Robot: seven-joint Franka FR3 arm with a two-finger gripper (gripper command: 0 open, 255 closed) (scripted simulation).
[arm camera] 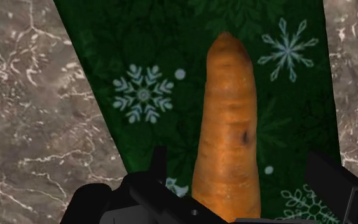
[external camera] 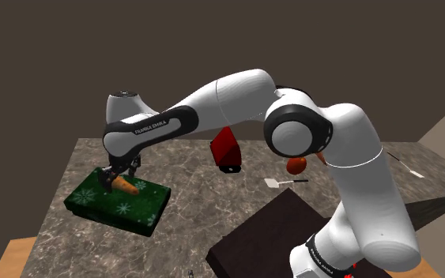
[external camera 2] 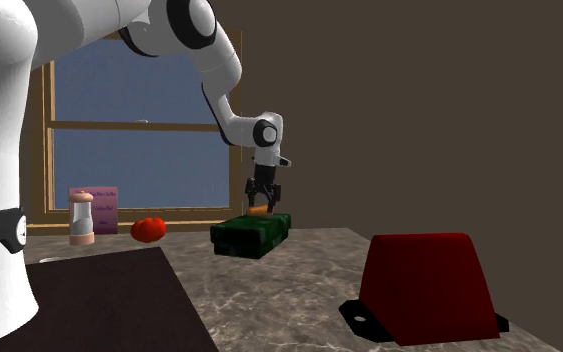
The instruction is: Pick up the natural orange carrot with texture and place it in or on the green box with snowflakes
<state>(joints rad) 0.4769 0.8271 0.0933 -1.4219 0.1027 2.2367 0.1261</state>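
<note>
An orange carrot (arm camera: pixel 228 133) with faint ridges lies lengthwise on the lid of the dark green box with white snowflakes (arm camera: pixel 145 95). My gripper (arm camera: pixel 238 156) hovers just over the carrot's thick end, open, with a finger on each side and a gap to the carrot. From the shoulder view, the carrot (external camera: pixel 126 186) rests on the box (external camera: pixel 118 201) near the counter's left end, with the gripper (external camera: pixel 122 170) directly above. In the second exterior view the gripper (external camera 2: pixel 262 200) stands over the carrot (external camera 2: pixel 259 211) on the box (external camera 2: pixel 252 234).
A dark red wedge-shaped object (external camera: pixel 227 152) stands mid-counter, right of the box. A red tomato (external camera: pixel 296 165) and a white spatula (external camera: pixel 280 182) lie further right. The marble counter (external camera: pixel 205 205) ends just left of the box. A shaker (external camera 2: pixel 81 218) stands by the window.
</note>
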